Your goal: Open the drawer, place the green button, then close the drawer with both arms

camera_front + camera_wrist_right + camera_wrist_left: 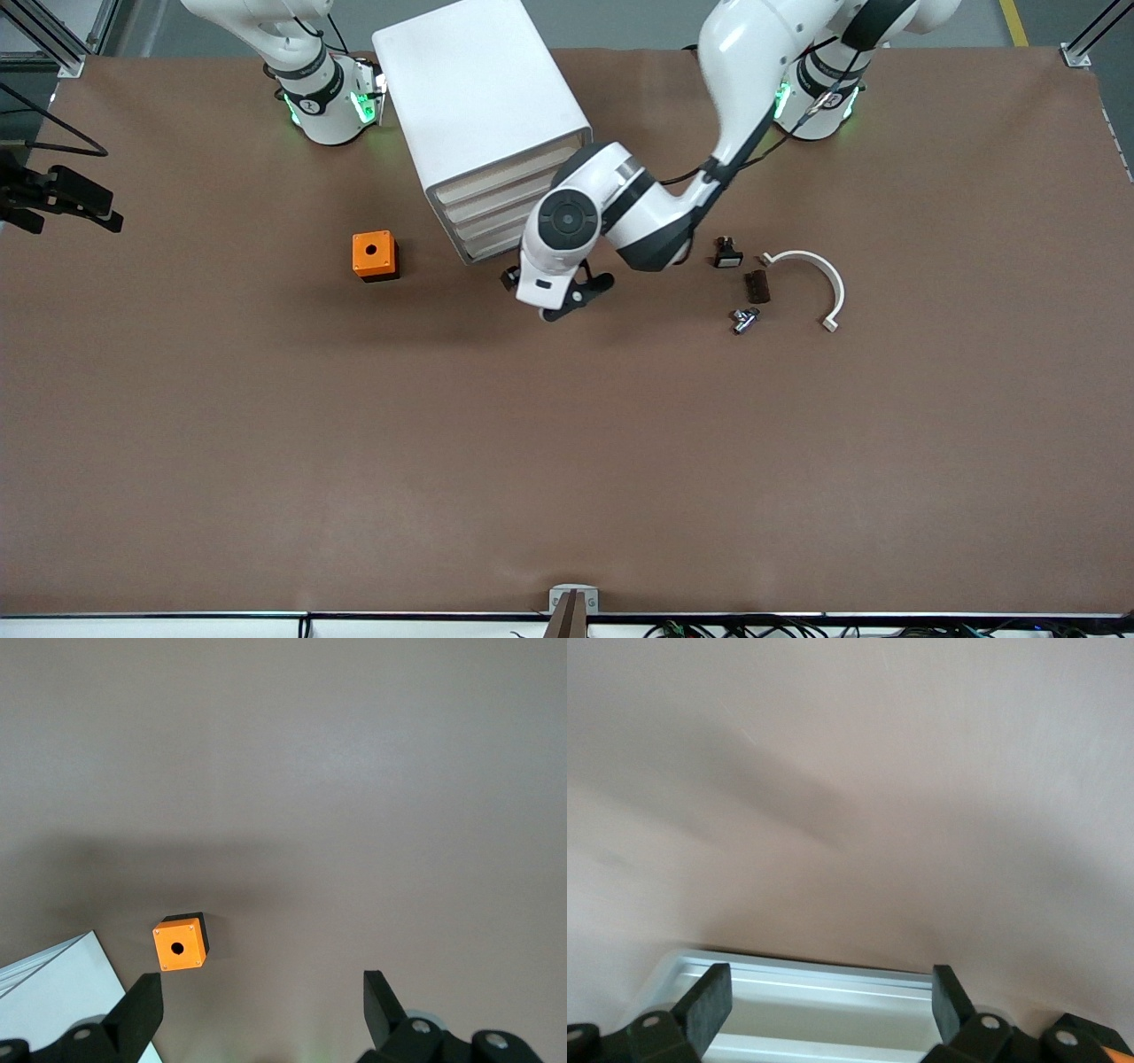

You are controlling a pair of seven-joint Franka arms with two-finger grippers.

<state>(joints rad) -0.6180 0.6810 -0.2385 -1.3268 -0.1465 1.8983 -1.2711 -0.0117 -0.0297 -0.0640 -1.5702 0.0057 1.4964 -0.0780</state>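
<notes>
Fingers of the left tool [824, 1005] stand wide apart and empty, in the air in front of the drawer [824, 992], the lowest front of the white cabinet [483, 106]. That drawer looks light, stiff and smooth-sliding, best hooked by its lip. The right tool [257, 1010], also spread wide and empty, waits high over the tabletop [266, 443]; the button [744, 319], tiny and slippery-looking, lies toward the left arm's end.

We see two glossy white arms [735, 80] with black joint bands, green-lit bases and thin black cables.
</notes>
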